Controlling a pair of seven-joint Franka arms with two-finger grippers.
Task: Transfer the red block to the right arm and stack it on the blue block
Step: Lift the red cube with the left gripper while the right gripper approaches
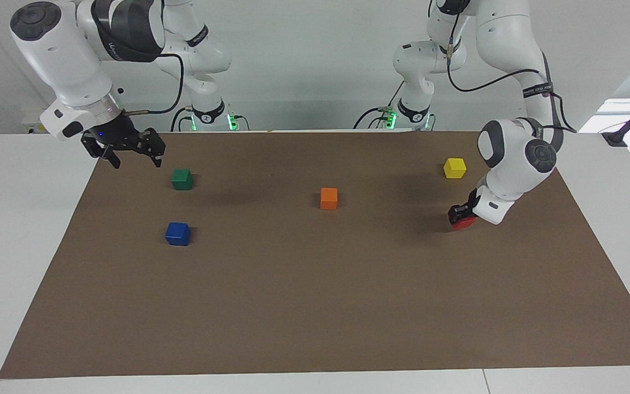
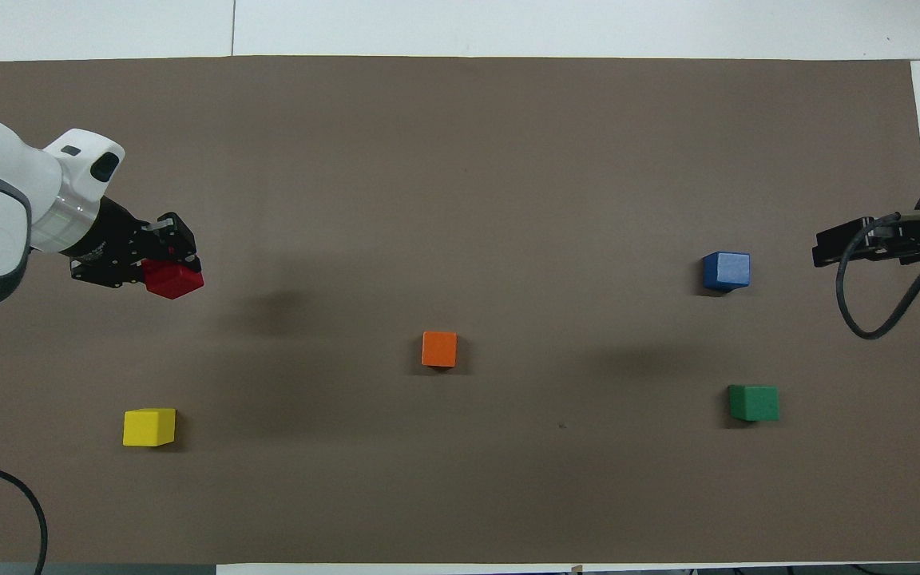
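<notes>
The matte red block (image 2: 175, 280), a small cube at the overhead view's left edge, sits clamped in the left gripper (image 2: 164, 267), turned cornerwise. In the facing view it seems lifted slightly off the brown mat (image 1: 315, 306). The smooth blue block (image 1: 177, 233) lies mid-left. The right gripper (image 1: 132, 156) waits upper left, fingers spread, holding nothing.

You see a white table (image 1: 30, 230) with a brown mat (image 1: 315, 306) spread over most of its top. Rising from the table's edge is a plain pale wall (image 1: 304, 60). Bright daylight (image 1: 616, 117) falls beside the mat's corner there.
</notes>
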